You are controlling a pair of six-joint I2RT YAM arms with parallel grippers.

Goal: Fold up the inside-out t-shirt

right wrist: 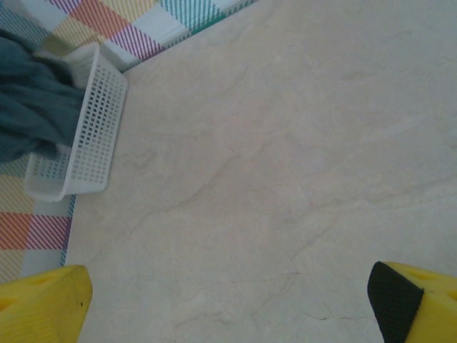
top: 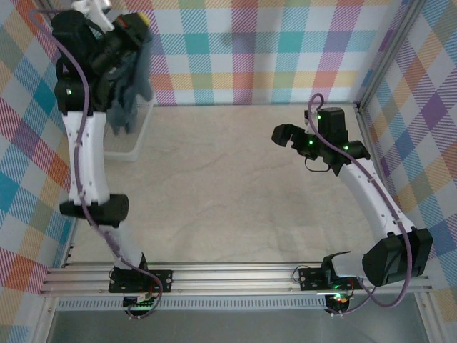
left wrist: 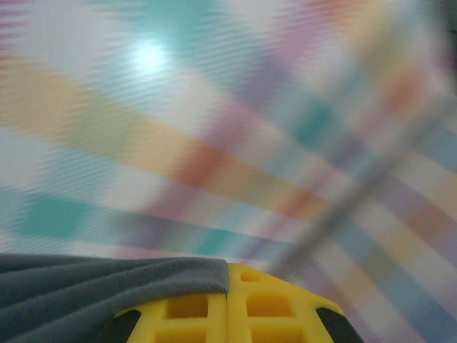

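Observation:
The inside-out t-shirt is a slate blue-grey bundle hanging from my left gripper, which is raised high at the far left against the checked wall. In the left wrist view the yellow fingers are pressed together, with a fold of the t-shirt pinched between them. The cloth dangles down into a white basket. My right gripper hovers open over the right half of the table. Its fingertips stand wide apart with bare table between them. From that view the t-shirt hangs over the basket.
The beige marbled table top stretches between the arms. Checked walls close the back and both sides. An aluminium rail carrying the arm bases runs along the near edge.

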